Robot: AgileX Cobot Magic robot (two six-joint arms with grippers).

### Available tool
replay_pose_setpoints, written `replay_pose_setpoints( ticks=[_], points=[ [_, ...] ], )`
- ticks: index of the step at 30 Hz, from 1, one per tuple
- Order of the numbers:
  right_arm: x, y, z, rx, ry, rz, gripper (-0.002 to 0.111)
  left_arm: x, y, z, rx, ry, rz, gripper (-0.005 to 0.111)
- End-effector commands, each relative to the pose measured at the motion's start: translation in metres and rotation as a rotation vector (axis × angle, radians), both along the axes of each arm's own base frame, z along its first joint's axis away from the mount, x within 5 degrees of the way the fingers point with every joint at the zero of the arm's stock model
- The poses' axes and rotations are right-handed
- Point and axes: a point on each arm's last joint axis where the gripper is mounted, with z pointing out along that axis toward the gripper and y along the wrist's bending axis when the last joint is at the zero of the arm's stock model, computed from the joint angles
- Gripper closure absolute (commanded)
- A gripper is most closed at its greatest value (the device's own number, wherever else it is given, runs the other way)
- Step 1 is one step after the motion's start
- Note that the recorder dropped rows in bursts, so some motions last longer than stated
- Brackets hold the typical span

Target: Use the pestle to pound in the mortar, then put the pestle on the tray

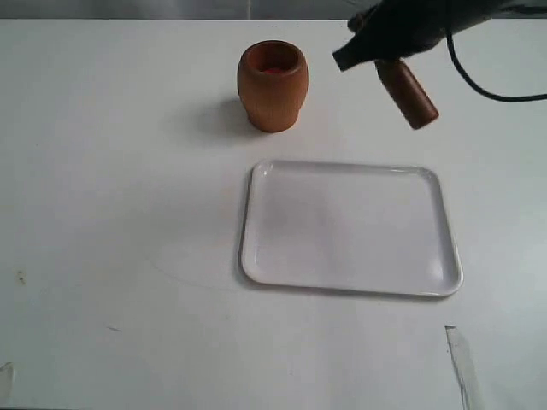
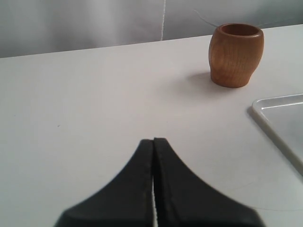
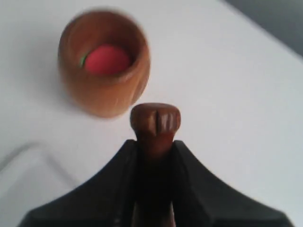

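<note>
Exterior view: the right gripper (image 1: 380, 60) is clamped on the pestle (image 1: 408, 92) and holds it off the desk (image 1: 111, 213), right of the mortar (image 1: 272, 85) and past the far edge of the tray (image 1: 350, 226). The pestle is tilted, thick end out and down, dark reddish-brown and smooth. The mortar stands upright at far centre, well apart from the tray. The tray is flat, white and bare.

Left wrist view: the left gripper (image 2: 153, 161) has its fingers pressed together, holds nothing and is well above the desk. It is well apart from the mortar (image 2: 236, 56). One tray corner (image 2: 289, 120) shows.

Right wrist view: the pestle (image 3: 155, 123) is pinched between the right gripper (image 3: 155, 151) fingers, with its grooved rounded end sticking out. The mortar (image 3: 104, 85) has something red (image 3: 108, 59) inside.

Risks, judged:
- Nothing steadies the mortar, so a tilted or off-centre stroke could catch the rim and tip or shove it.
- The smooth round wood may twist or slip in the grip under pounding.
- Laid on the tray, the round pestle could roll, and the rim is low.
</note>
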Motion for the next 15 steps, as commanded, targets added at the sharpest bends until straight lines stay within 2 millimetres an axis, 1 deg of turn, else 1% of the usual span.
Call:
replay_pose_setpoints(
  ticks=[1, 3, 5, 7, 8, 10, 11, 12, 15],
  points=[
    [0.008, 0.015, 0.037, 0.257, -0.346, -0.026, 0.108, 0.000, -0.001, 0.000, -0.015, -0.004, -0.006, 0.107],
    [0.006, 0.024, 0.046, 0.361, -0.499, -0.013, 0.108, 0.000, -0.001, 0.000, -0.015, -0.004, -0.006, 0.107],
    [0.002, 0.029, 0.049, 0.434, -0.615, 0.009, 0.108, 0.000, -0.001, 0.000, -0.015, -0.004, -0.006, 0.107],
    [0.000, 0.031, 0.043, 0.501, -0.663, 0.030, 0.108, 0.000, -0.001, 0.000, -0.015, -0.004, -0.006, 0.107],
    [-0.002, 0.033, 0.038, 0.582, -0.676, 0.052, 0.108, 0.000, -0.001, 0.000, -0.015, -0.004, -0.006, 0.107],
    [-0.004, 0.034, 0.032, 0.689, -0.720, 0.122, 0.108, 0.000, -0.001, 0.000, -0.015, -0.004, -0.006, 0.107],
    [-0.002, 0.035, 0.023, 0.744, -0.727, 0.158, 0.108, 0.000, -0.001, 0.000, -0.015, -0.004, -0.006, 0.107],
    [-0.001, 0.035, 0.020, 0.809, -0.738, 0.171, 0.108, 0.000, -0.001, 0.000, -0.015, -0.004, -0.006, 0.107],
    [0.014, 0.033, -0.006, 0.942, -0.715, 0.154, 0.108, 0.000, -0.001, 0.000, -0.015, -0.004, -0.006, 0.107]
  ],
)
